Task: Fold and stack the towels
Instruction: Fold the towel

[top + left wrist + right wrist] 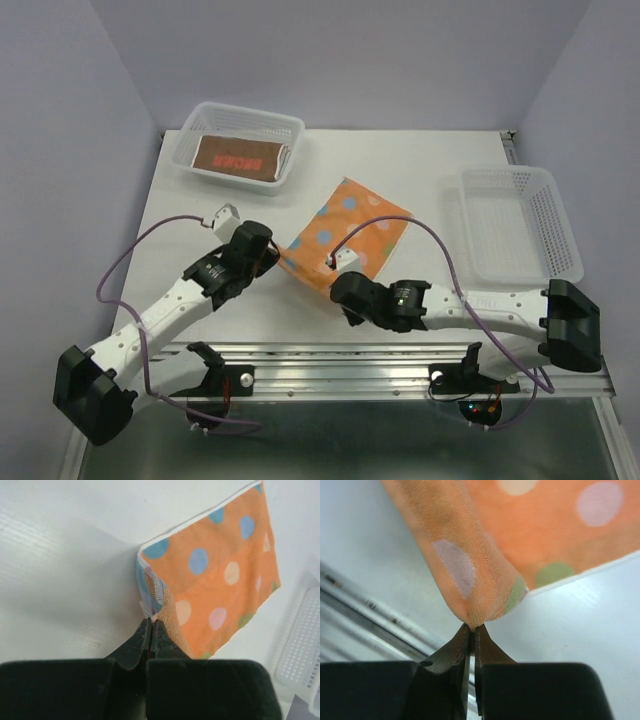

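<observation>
The left claw point(151, 621) pinched the left corner of the orange dotted towel point(352, 230); the right claw point(472, 628) pinched its near corner.

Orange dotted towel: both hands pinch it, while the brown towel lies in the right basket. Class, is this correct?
No. The top view shows the brown towel lying in the left basket, not the right basket. The left hand and right hand do pinch the orange dotted towel.
</observation>
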